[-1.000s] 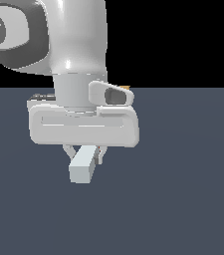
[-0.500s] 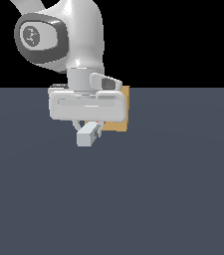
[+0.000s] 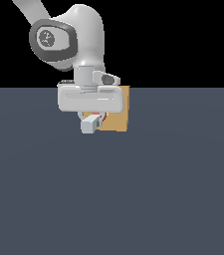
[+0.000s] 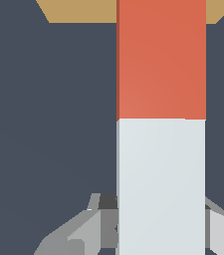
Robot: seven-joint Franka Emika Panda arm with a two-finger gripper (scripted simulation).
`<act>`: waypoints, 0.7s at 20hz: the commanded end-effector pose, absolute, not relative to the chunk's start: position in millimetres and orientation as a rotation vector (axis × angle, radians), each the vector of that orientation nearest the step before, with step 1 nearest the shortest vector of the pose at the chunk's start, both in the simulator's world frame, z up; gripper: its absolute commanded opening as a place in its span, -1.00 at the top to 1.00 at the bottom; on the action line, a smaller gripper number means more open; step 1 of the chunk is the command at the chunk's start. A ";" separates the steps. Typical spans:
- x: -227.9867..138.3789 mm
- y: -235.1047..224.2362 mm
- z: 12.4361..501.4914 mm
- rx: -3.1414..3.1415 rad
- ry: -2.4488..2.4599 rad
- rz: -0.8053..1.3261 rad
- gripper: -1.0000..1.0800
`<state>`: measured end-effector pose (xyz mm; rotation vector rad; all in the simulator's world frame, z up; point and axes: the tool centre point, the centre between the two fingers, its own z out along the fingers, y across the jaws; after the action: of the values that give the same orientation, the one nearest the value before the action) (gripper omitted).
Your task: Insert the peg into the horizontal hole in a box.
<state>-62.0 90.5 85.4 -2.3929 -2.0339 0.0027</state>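
Peg pinched in hand at its pale end, red end pointing twd box just beyond, above tabletop. Hole not visible. Best bet: keep peg level, centre on box face, push straight & slow.

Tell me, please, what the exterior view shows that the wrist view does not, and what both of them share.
Only the exterior view shows the arm above the claw, the front face of the box behind it and the wide dark floor. Only the wrist view shows the peg along its length, its orange-red part running toward the box and its pale part sitting between the fingers. Both show the peg held in the claw and pointing at the tan box. The hole is visible in neither.
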 end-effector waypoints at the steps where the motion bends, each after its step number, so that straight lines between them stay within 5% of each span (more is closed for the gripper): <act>1: -60.9 98.0 87.8 -2.400 -2.027 0.000 1.00; 14: -57.3 102.2 89.4 -2.402 -2.026 -0.004 1.00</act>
<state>-58.9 102.0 88.0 -2.4006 -2.0251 0.0009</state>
